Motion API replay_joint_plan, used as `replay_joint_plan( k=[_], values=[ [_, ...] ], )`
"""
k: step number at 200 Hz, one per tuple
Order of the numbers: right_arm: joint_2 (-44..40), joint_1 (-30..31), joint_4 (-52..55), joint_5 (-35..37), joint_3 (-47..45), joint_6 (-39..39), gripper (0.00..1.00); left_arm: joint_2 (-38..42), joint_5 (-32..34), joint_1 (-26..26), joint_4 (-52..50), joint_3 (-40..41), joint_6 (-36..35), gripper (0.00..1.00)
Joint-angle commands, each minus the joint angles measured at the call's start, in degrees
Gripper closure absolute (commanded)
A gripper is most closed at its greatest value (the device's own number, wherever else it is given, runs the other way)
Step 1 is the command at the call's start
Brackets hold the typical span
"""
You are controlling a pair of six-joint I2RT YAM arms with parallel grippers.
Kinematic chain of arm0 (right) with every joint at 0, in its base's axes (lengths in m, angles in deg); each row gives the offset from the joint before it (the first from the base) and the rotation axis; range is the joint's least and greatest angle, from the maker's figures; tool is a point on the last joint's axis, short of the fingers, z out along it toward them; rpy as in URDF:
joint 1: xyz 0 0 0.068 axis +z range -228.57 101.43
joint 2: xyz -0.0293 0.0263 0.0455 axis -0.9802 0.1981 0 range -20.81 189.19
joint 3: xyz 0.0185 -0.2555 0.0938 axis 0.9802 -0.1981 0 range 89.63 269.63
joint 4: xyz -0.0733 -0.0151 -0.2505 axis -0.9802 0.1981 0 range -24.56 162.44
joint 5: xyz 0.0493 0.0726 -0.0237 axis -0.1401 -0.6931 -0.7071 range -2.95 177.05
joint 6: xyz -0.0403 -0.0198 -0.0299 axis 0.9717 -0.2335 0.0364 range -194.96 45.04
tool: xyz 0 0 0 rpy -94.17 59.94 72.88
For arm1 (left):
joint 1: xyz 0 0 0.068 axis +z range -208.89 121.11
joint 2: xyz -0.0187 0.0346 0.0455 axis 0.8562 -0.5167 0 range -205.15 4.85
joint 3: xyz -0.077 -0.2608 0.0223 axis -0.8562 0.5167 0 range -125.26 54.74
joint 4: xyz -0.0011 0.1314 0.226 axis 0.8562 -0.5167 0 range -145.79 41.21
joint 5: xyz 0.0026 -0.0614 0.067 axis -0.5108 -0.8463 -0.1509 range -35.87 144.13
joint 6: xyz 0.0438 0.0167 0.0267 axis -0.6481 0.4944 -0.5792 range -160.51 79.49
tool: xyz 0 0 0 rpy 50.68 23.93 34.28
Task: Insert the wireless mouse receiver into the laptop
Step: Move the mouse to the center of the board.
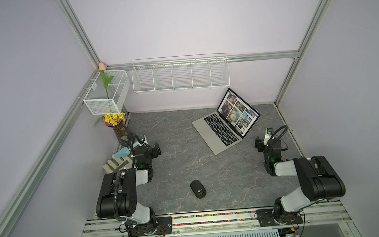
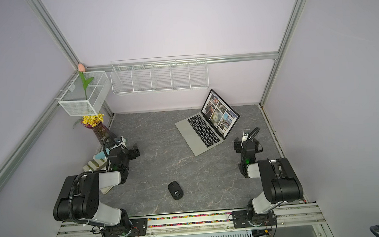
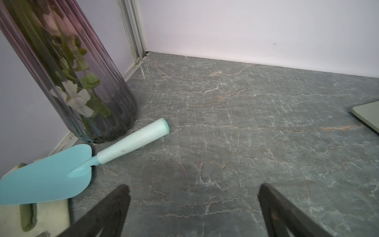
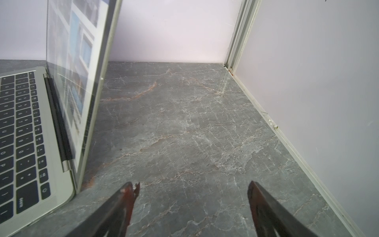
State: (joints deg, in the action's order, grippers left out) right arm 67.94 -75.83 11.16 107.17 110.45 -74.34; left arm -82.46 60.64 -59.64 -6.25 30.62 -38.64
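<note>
Lilac walls (image 1: 189, 22), grey marbled tabletop (image 1: 174, 151)

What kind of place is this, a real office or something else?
Probably a robot test cell staged as a desk corner: plain panels in an aluminium frame enclose the tabletop, two robot arms are mounted on a front rail, and the laptop, mouse and flower vase look like props.

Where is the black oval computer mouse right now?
In both top views the black oval mouse lies on the grey marbled tabletop near its front edge, between the arm bases, apart from the silver laptop.
</note>
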Motion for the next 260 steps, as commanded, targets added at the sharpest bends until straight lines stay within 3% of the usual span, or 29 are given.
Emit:
replay_joint_plan(
  k=[1,44,68,87,115,132,143,158,176,200,239,260],
  values=[
    [-0.2,0.2,-0.8,0.6,-0.8,-0.6,0.11,0.8,-0.2,-0.1,0.4,-1.0,-0.5,0.00],
    [-0.5,0.3,-1.8,0.5,-1.2,-0.4,0.11,2.1,-0.1,-0.3,0.7,-0.5,-1.1,0.00],
    [-6.0,2.4,0.5,-0.3,-2.3,2.7,0.11,10.9,4.3,-0.2,-9.6,-2.4,1.2,0.01],
    [-15.8,5.4,14.7,1.6,0.6,3.8,0.11,18.7,8.0,-0.3,-16.6,-3.9,5.4,0.00],
    [-27.0,6.9,42.0,-3.2,9.8,-7.5,0.11,26.4,11.1,-1.6,-30.7,-8.2,12.5,0.00],
    [-29.7,8.7,51.4,-8.4,12.9,-13.0,0.11,29.2,12.3,-2.0,-41.7,-11.2,21.1,0.00],
    [-30.8,13.0,56.4,-10.8,14.3,-17.8,0.11,30.5,11.8,-2.0,-48.5,-12.3,29.0,0.00],
    [-31.8,18.4,63.2,-11.0,15.7,-24.1,0.11,31.6,6.4,-2.0,-56.7,-12.8,37.8,0.00],
    [-32.1,27.1,71.3,-6.2,17.1,-30.0,0.11,31.6,-2.9,-3.4,-62.2,-11.2,45.8,0.00],
    [-32.0,36.2,78.0,1.0,17.8,-37.3,0.11,31.0,-10.0,-12.5,-66.4,-9.7,50.6,0.01],
    [-33.6,37.6,77.3,-0.5,15.6,-38.0,0.11,31.4,-23.6,-30.8,-71.1,-8.5,51.1,0.00],
    [-34.8,37.6,77.3,0.7,15.5,-35.2,0.11,31.6,-30.8,-37.3,-73.7,-5.1,50.4,0.01]
  ],
)
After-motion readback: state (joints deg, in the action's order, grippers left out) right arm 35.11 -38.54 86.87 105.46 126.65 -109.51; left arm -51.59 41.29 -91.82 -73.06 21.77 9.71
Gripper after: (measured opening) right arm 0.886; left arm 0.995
